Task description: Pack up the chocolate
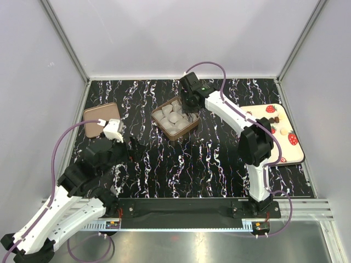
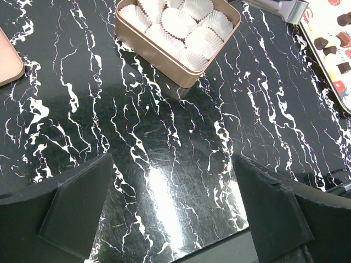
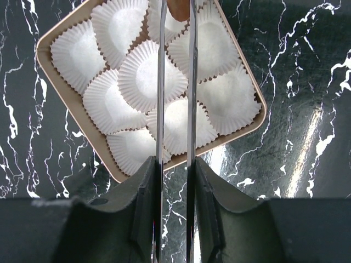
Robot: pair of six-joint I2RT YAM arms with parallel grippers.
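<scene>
right pincer (image 1: 191, 114) clamps a tan chocolate (image 3: 177, 9), half cut off at top; left pincer (image 2: 173, 170) apart.

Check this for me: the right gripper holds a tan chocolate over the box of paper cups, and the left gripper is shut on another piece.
Wrong on the left gripper: it is open and empty, fingers wide apart above the table, as the left wrist view shows. The rest stands: the right gripper holds a tan chocolate over the box of paper cups.

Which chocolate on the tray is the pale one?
The pale chocolate nearest the right edge of the tray, just left of a strawberry print; the others there are dark brown.
</scene>
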